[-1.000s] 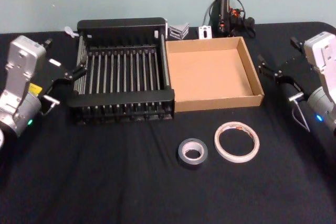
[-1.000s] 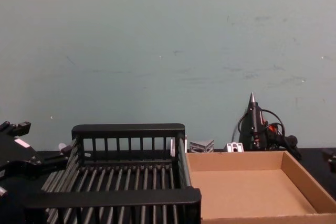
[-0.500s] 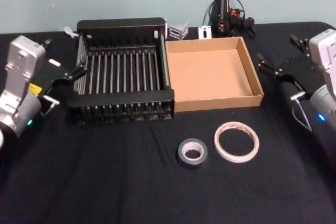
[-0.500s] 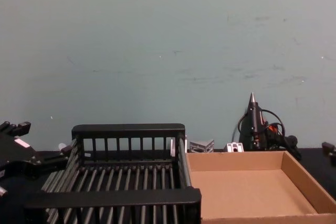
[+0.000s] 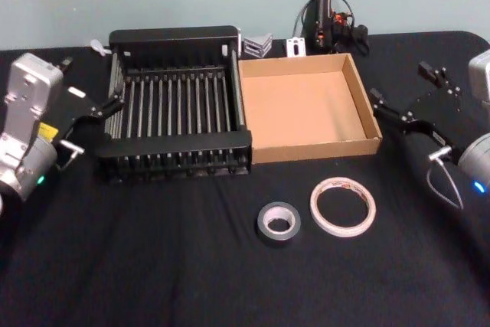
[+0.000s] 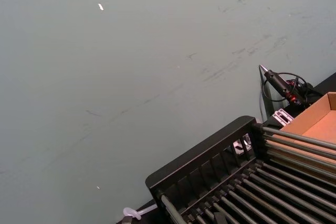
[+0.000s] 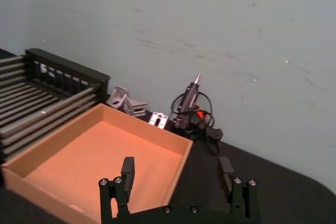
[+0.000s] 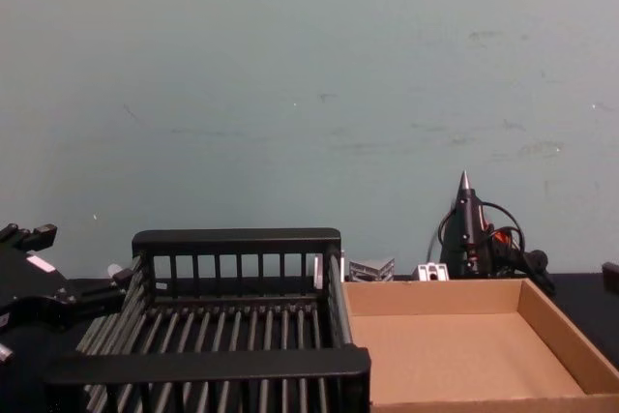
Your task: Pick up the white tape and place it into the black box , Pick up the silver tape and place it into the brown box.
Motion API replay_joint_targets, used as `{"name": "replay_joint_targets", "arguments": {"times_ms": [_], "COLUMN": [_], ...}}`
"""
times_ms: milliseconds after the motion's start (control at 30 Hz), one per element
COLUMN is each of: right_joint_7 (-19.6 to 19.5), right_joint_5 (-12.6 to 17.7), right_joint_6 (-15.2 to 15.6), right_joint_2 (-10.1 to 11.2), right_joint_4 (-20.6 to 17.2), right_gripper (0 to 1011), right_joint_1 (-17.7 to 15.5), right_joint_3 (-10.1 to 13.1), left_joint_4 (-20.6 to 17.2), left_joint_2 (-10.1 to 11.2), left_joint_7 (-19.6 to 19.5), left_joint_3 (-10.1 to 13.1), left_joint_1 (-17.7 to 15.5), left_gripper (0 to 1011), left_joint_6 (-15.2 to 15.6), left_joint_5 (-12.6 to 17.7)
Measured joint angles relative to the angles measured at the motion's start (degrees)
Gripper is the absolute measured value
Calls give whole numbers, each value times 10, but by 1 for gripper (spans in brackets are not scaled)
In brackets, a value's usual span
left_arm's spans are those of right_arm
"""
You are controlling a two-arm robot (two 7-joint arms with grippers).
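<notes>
To lift the white tape point(image 5: 344, 206), the right gripper point(image 5: 413, 100), jaws apart beside the brown box point(image 5: 370, 119), should straddle its rim; left gripper point(image 5: 90, 104) jaws apart.

Two tape rolls: one white tape point(image 5: 344, 206) and one silver tape point(image 5: 279, 222). Two containers: one black box point(image 5: 174, 103) and one brown box point(image 5: 306, 107). One glue gun point(image 5: 325, 14) with its cord. Two small metal brackets point(image 5: 258, 43), as far as can be told. Two robot hands: the left hand point(image 5: 90, 98) and the right hand point(image 5: 407, 99). One desk point(image 5: 153, 266) under a black cloth.
</notes>
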Motion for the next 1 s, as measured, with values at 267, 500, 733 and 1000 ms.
{"name": "replay_joint_targets", "arguments": {"times_ms": [267,500,733,1000], "right_joint_7": [17,32,42,53], "right_joint_5": [40,60,63,57], "right_joint_6": [41,74,99,130], "right_joint_2": [13,33,46,49], "right_joint_4": [-66,-115,-137,-140], "right_gripper": [1003,1002,1003,1003], "right_joint_1": [-59,-117,-156,-172], "right_joint_3": [31,54,66,67], "left_joint_4": [0,0,0,0], "left_joint_2": [0,0,0,0], "left_joint_7": [0,0,0,0], "left_joint_3": [0,0,0,0], "left_joint_1": [0,0,0,0], "left_gripper": [1001,1001,1001,1001], "left_joint_6": [0,0,0,0], "left_joint_5": [0,0,0,0]}}
